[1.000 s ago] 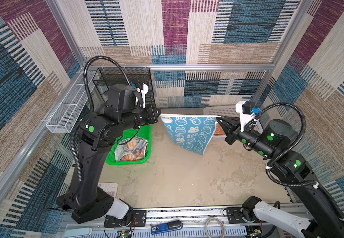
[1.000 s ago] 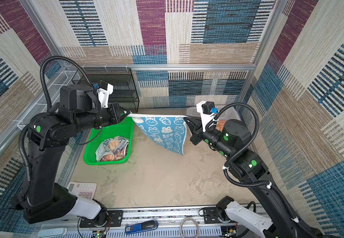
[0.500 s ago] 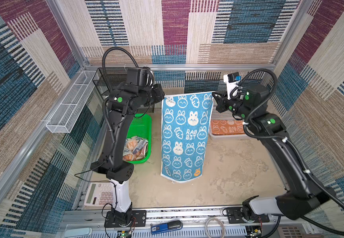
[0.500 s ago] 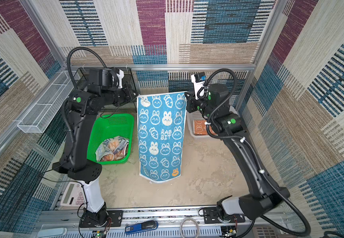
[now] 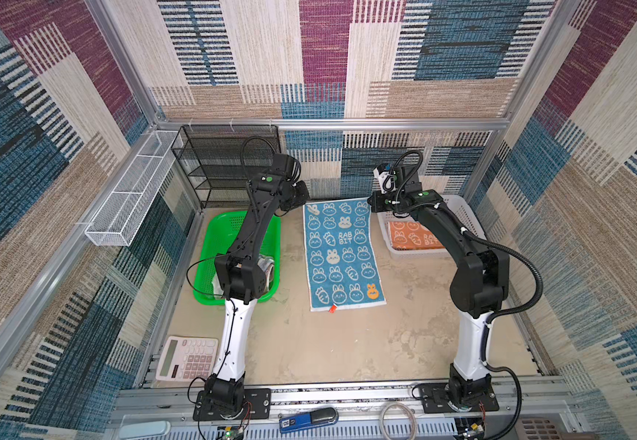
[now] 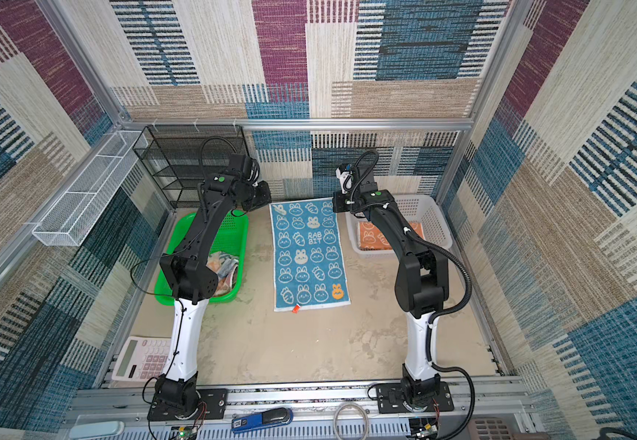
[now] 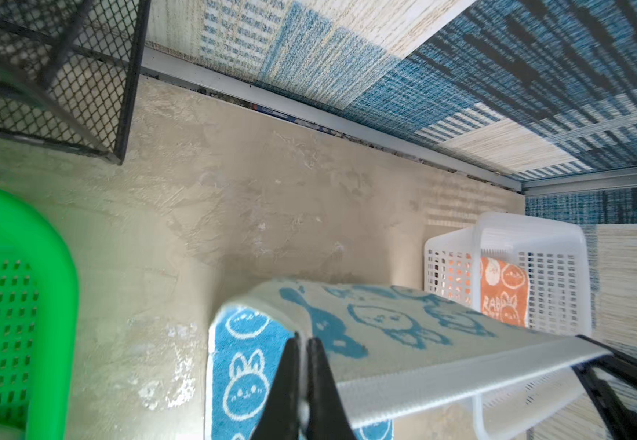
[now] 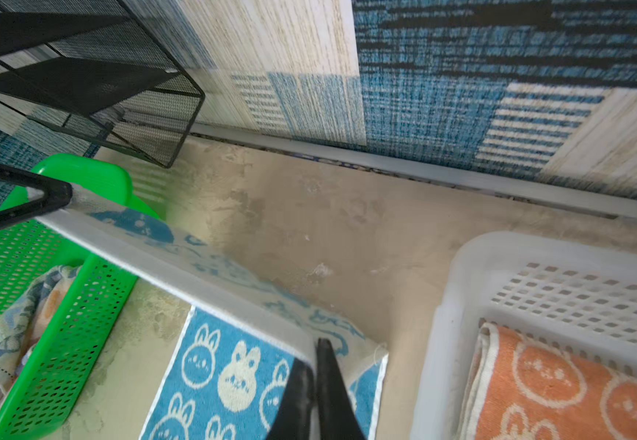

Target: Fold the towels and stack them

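Both top views: blue rectangular terry towel with white rabbit-and-carrot print (image 5: pixel 343 251) spread on bench (image 5: pixel 347 343), centre, between green perforated plastic basket (image 5: pixel 225 224) and white perforated plastic basket (image 5: pixel 458 205). Left end effector (image 7: pixel 303 343) and right end effector (image 8: pixel 315 344) each clamped on far corner of blue towel; far hem lifted, pale reverse showing. Orange terry towel (image 5: pixel 401 236) lies folded in white basket: judged done. Whitish crumpled towel (image 6: pixel 227 266) in green basket, untouched. Judged about one third through: blue fold not yet made, whitish towel and stacking left.
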You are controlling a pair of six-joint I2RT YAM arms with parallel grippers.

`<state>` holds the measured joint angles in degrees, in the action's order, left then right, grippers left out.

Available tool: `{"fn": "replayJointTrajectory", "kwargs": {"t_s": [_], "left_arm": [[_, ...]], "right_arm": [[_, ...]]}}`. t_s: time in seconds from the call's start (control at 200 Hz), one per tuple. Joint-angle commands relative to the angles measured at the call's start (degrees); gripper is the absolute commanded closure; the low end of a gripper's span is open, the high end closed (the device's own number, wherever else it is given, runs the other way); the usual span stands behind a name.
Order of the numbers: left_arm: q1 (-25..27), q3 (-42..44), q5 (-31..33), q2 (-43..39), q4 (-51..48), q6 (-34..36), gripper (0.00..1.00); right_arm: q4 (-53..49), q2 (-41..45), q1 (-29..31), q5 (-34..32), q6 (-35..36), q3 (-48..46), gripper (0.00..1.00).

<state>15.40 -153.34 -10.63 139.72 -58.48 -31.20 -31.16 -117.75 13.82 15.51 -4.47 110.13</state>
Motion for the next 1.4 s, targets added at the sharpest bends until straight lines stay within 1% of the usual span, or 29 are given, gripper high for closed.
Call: {"fn": "replayJointTrajectory", "kwargs": {"t_s": [0.0, 0.095, 0.22, 0.336, 0.361, 0.536, 0.656, 0.831, 1.032, 1.157, 1.247, 1.397], "left_arm": [[-0.85, 1.29, 7.0, 0.42, 0.61, 3.58, 1.0], [-0.64, 4.55, 6.41, -1.14, 0.62, 3.53, 1.0], [1.21, 11.92, 7.75, -4.75, 0.67, 4.41, 1.0], [3.04, 22.43, 10.42, -9.79, 0.76, 3.8, 1.0], [3.35, 24.87, 10.77, -10.84, 0.91, 3.44, 1.0], [5.28, 43.36, 10.72, -19.73, 5.55, 0.92, 1.0], [6.28, 52.46, 10.5, -24.08, 8.65, 0.19, 1.0], [7.75, 58.06, 11.16, -27.0, 8.95, 0.26, 1.0], [8.06, 59.99, 11.42, -31.1, 8.71, 0.7, 1.0], [8.81, 61.77, 10.7, -33.49, 8.55, 0.23, 1.0], [9.91, 64.06, 10.11, -33.06, 8.55, -0.29, 1.0], [11.48, 69.17, 8.74, -30.7, 10.75, -1.29, 1.0]], "right_arm": [[0.94, -0.6, -1.34, -5.75, 0.15, 0.2, 1.0], [0.68, 0.25, -1.35, -5.15, 0.13, -1.43, 1.0], [2.92, 4.84, -1.35, -4.73, -0.82, -9.19, 1.0], [5.12, 9.94, -1.34, -4.01, -1.91, -17.99, 1.0], [5.74, 11.17, -1.34, -4.06, -2.22, -21.06, 1.0], [8.89, 17.94, -0.93, -3.75, -5.09, -34.03, 1.0], [9.93, 21.68, -0.7, -4.85, -6.63, -40.58, 1.0], [11.07, 26.01, 0.18, -5.71, -7.87, -47.99, 1.0], [10.88, 29.89, 1.33, -7.33, -8.82, -53.29, 1.0], [11.36, 32.94, 2.19, -6.59, -10.08, -57.24, 1.0], [13.24, 33.12, 2.79, -5.7, -11.34, -61.02, 1.0], [18.22, 30.34, 3.14, -4.44, -13.43, -66.38, 1.0]]}}
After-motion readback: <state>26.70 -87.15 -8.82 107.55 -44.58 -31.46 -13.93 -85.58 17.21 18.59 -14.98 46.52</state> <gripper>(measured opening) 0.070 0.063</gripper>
